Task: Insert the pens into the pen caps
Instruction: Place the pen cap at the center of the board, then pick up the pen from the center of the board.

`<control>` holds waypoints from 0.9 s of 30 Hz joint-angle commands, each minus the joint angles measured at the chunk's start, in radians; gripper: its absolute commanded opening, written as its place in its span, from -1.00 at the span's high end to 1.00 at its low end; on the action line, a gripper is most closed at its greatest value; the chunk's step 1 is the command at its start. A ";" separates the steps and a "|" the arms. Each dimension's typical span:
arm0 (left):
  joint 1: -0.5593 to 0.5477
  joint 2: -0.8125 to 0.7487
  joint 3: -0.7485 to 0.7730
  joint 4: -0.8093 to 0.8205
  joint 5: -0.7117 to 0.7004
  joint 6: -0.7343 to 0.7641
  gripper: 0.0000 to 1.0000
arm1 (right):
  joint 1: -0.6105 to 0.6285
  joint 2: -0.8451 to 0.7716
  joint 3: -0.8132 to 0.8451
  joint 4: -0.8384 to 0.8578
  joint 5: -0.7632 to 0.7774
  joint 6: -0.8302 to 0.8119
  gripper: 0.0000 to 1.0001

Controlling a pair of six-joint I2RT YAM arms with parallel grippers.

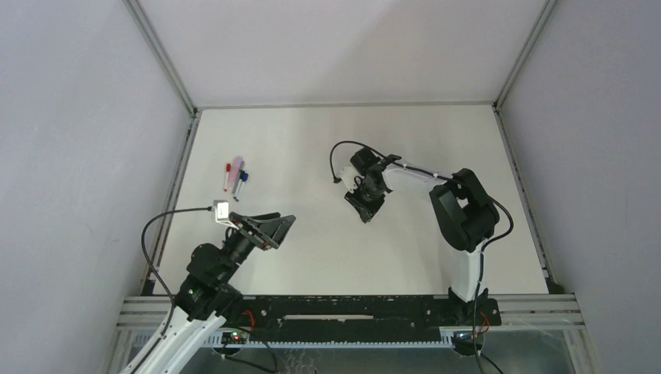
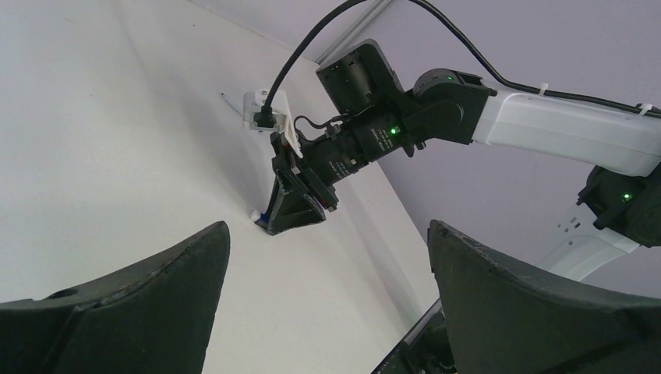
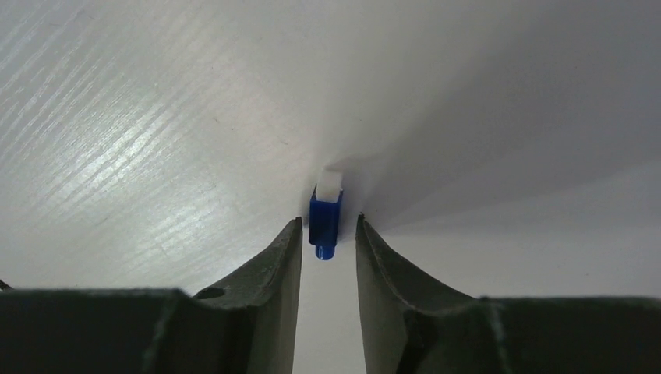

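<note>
A short blue pen cap with a white end (image 3: pixel 325 212) lies on the white table, right between my right gripper's (image 3: pixel 329 227) fingertips. The jaws stand narrowly apart, with a thin gap on each side of the cap. In the top view my right gripper (image 1: pixel 365 204) points down at mid-table and hides the cap. The left wrist view shows the cap (image 2: pixel 262 219) at the tips of my right gripper (image 2: pixel 290 212). A cluster of pens (image 1: pixel 236 176), a pink marker, a red pen and a blue-and-white one, lies at the far left. My left gripper (image 1: pixel 269 227) is wide open and empty (image 2: pixel 327 234) above the table.
A black cable (image 1: pixel 341 156) loops above the right wrist, and another (image 1: pixel 167 222) runs from the left wrist camera. Grey walls and metal frame posts (image 1: pixel 187 132) enclose the table. The black base rail (image 1: pixel 351 308) runs along the near edge.
</note>
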 commanded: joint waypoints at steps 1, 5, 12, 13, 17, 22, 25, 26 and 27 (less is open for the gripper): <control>-0.004 0.004 -0.020 0.048 0.019 -0.011 -1.00 | 0.002 -0.033 0.005 -0.003 0.012 -0.005 0.16; -0.004 0.002 -0.021 0.051 0.023 -0.006 -1.00 | -0.033 -0.095 0.019 -0.024 -0.029 -0.021 0.02; -0.004 0.023 -0.005 0.085 0.010 0.040 -1.00 | -0.139 -0.303 0.023 0.001 -0.149 -0.072 0.01; -0.004 0.030 -0.001 0.091 0.005 0.058 -1.00 | -0.151 -0.336 0.024 0.017 -0.155 -0.083 0.01; -0.004 0.067 0.012 0.124 -0.011 0.127 -1.00 | -0.214 -0.455 0.024 0.132 -0.203 -0.127 -0.10; -0.004 0.111 0.032 0.142 -0.052 0.197 -1.00 | -0.279 -0.376 0.102 0.128 -0.245 -0.180 -0.75; -0.004 0.123 0.035 0.140 -0.053 0.214 -1.00 | -0.332 -0.186 0.307 -0.038 -0.307 -0.151 -0.70; -0.004 0.124 0.031 0.140 -0.050 0.212 -1.00 | -0.351 -0.094 0.386 -0.077 -0.315 -0.124 -0.60; -0.003 0.124 0.027 0.140 -0.047 0.207 -1.00 | -0.367 -0.034 0.431 -0.098 -0.312 -0.114 -0.55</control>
